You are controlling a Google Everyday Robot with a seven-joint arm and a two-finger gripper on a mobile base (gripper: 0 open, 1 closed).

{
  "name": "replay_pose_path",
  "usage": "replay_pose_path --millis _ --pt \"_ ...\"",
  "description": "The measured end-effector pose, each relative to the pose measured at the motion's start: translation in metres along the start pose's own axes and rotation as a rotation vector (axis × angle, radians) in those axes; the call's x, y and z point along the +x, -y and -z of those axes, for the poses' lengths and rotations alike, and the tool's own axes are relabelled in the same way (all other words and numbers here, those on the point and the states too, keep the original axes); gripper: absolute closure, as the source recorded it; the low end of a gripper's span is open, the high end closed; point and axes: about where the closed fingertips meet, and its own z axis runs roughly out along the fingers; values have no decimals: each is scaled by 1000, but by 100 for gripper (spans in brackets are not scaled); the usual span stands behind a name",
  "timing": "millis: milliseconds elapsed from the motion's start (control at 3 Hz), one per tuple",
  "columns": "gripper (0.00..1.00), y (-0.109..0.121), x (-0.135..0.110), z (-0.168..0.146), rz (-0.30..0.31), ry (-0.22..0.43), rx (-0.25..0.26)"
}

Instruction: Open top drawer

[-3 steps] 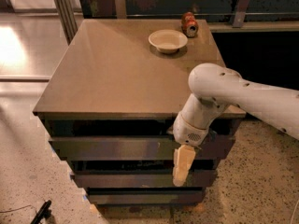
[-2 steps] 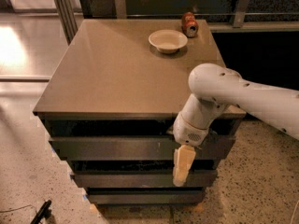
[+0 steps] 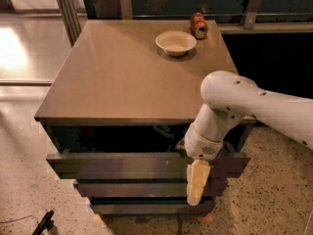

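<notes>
from the one camera: a look down on the top drawer [image 3: 117,164], right under the table top [image 3: 122,82], sticking out a little past the two smaller drawers [image 3: 132,189] below. gripper [image 3: 197,185] hanging at the drawer's front, right of the middle, off the bent white arm [image 3: 230,106] — most likely there to catch the front and pull. open or shut, holding or not — cannot tell. bowl [image 3: 176,42] and can [image 3: 198,25] far back, out of the way.

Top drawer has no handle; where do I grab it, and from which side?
Probably the upper front edge of the top drawer, from above: its face is flat, and only that edge shows free under the tabletop. The gripper hangs before the front, right of centre.
</notes>
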Motion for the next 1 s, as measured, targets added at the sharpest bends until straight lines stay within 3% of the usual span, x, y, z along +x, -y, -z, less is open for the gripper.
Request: replay_pose_path --millis 333,1000 --pt "0 -36 28 -3 -2 -4 -33" --pt "0 -55 49 -18 -3 -13 -83"
